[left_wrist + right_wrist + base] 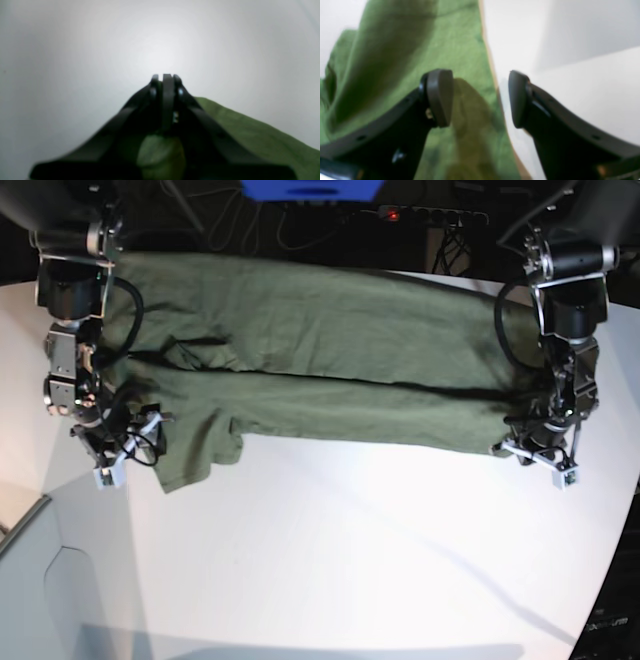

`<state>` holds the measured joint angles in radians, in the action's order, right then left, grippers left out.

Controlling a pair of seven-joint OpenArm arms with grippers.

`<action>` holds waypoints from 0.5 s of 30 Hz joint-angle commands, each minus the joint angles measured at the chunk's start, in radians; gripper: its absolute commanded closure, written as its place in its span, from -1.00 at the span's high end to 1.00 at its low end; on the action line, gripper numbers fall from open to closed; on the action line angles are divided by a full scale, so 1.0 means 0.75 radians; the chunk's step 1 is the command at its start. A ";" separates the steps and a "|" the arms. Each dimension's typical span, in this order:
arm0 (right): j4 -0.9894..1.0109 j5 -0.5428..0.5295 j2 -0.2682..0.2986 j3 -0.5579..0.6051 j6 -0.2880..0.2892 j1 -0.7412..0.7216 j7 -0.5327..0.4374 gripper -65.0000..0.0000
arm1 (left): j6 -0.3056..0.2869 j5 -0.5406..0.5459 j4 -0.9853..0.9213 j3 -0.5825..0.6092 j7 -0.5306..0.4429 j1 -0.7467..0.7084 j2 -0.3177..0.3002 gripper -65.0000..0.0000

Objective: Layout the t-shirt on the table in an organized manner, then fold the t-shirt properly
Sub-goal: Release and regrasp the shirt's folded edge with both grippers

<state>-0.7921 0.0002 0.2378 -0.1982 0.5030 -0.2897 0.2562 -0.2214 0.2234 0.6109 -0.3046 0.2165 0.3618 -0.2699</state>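
A large, smooth white table (350, 560) fills the scene. Across its far half an olive-green short-sleeved cotton t-shirt (320, 370) is stretched sideways and folded lengthwise, with one sleeve hanging toward the near left. At the far right of the base view, the left gripper (167, 82) is seen clamped shut on the t-shirt's edge, green cloth bunched between its black fingers. At the left, the right gripper (480, 100) is held with jaws spread wide over the t-shirt's edge, nothing gripped.
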 commanded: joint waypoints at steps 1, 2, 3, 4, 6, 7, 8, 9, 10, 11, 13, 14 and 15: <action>0.020 0.011 0.011 0.001 -0.001 -0.028 0.036 0.07 | 0.002 -0.004 0.019 0.000 -0.009 0.030 -0.022 -0.99; 0.038 0.011 0.011 0.001 -0.001 -0.030 0.032 0.07 | 0.002 -0.004 0.019 0.000 -0.009 0.030 -0.022 -0.99; 0.042 0.011 0.011 0.001 -0.001 -0.030 0.032 0.07 | 0.002 0.000 0.019 0.000 -0.009 0.030 -0.022 -1.00; 0.042 0.011 0.011 0.001 0.001 -0.028 0.032 0.06 | 0.002 0.004 0.019 0.000 -0.009 0.030 -0.022 -1.00; 0.042 0.011 0.011 0.046 0.001 -0.028 0.036 -0.06 | 0.002 0.004 0.019 0.000 -0.009 0.030 -0.022 -1.00; 0.042 0.011 0.011 0.073 0.001 -0.028 0.038 -0.15 | 0.002 0.004 0.019 0.000 -0.009 0.030 -0.022 -1.00; 0.042 0.011 0.013 0.102 0.003 -0.028 0.038 -0.29 | 0.004 0.004 0.019 0.000 -0.009 0.030 -0.022 -1.00; 0.042 0.011 0.013 0.124 0.003 -0.028 0.038 -0.44 | 0.004 0.004 0.021 0.000 -0.009 0.030 -0.022 -1.00; 0.040 0.011 0.013 0.136 0.003 -0.030 0.038 -0.61 | 0.006 0.004 0.025 0.000 -0.009 0.030 -0.022 -1.00; 0.040 0.011 0.013 0.138 0.003 -0.032 0.038 -0.75 | 0.006 0.004 0.025 0.000 -0.009 0.030 -0.022 -1.00; 0.040 0.011 0.013 0.138 0.003 -0.036 0.040 -1.00 | 0.006 0.004 0.027 0.000 -0.009 0.032 -0.024 -1.00; 0.040 0.011 0.013 0.140 0.003 -0.038 0.040 -1.00 | 0.006 0.004 0.027 0.000 -0.009 0.032 -0.024 -1.00; 0.040 0.011 0.013 0.140 0.003 -0.040 0.040 -1.00 | 0.006 0.004 0.027 0.000 -0.009 0.034 -0.024 -1.00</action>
<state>-0.7620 -0.0090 0.2462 -0.0967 0.5003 -0.3126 0.2375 -0.2207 0.2245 0.6140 -0.3046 0.2203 0.3618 -0.2714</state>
